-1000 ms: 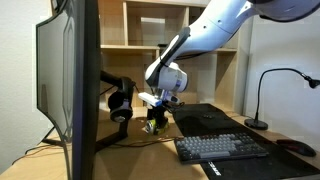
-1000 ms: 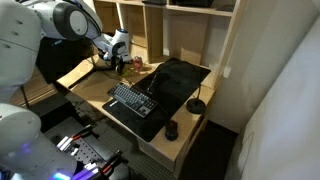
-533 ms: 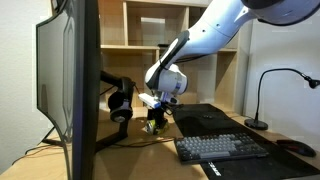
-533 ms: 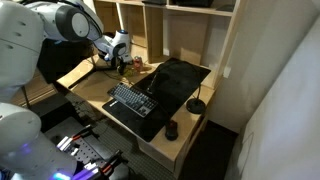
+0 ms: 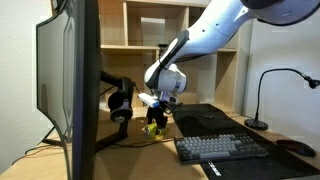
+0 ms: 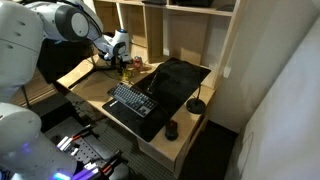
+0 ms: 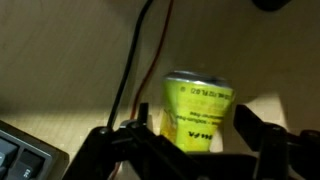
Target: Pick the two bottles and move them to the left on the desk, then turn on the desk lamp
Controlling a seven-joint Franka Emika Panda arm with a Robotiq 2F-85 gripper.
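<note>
Lift straight off yellow-green can (image 7: pixel 198 110), claw (image 7: pixel 200 138) parted astride it; otherwise risk clipping rim, rolling it toward headphones (image 5: pixel 120 103).

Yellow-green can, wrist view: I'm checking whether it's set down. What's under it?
Light-wood desk shows around the yellow-green can; the gripper covers its base, so contact cannot be seen.

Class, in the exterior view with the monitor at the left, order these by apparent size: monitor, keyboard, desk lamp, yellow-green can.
1. monitor, though it is nearest the camera
2. keyboard
3. desk lamp: tall but thin, so its rank against the keyboard is unsure
4. yellow-green can, clearly smallest
</note>
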